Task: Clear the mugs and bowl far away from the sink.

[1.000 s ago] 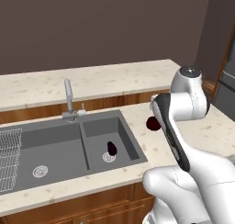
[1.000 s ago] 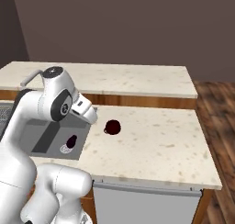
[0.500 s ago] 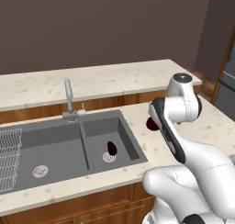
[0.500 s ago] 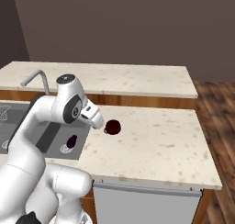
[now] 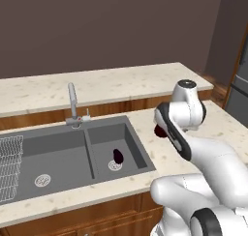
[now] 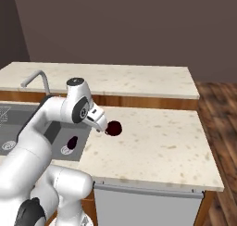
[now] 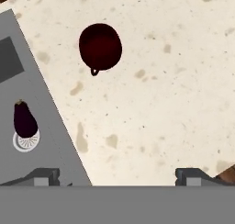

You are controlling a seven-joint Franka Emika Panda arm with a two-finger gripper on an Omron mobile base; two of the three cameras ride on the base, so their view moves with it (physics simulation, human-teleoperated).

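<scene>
- Pale speckled worktop point(image 7: 174, 81), dark wall behind, wood floor at right.
- One maroon mug point(image 7: 100, 46) upper left; one eggplant point(image 7: 24, 119) in sink point(image 5: 63, 153).
- Jaws wide open, holding nothing.

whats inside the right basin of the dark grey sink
A dark purple eggplant lies over the round silver drain in the right basin of the dark grey sink. The eggplant covers part of the drain.

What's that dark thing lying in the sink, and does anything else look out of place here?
It looks like an eggplant, lying on the drain of the sink's right basin, an odd spot for a vegetable. Otherwise a dark mug stands upright on the counter beside the sink. Nothing looks spilled or broken.
</scene>
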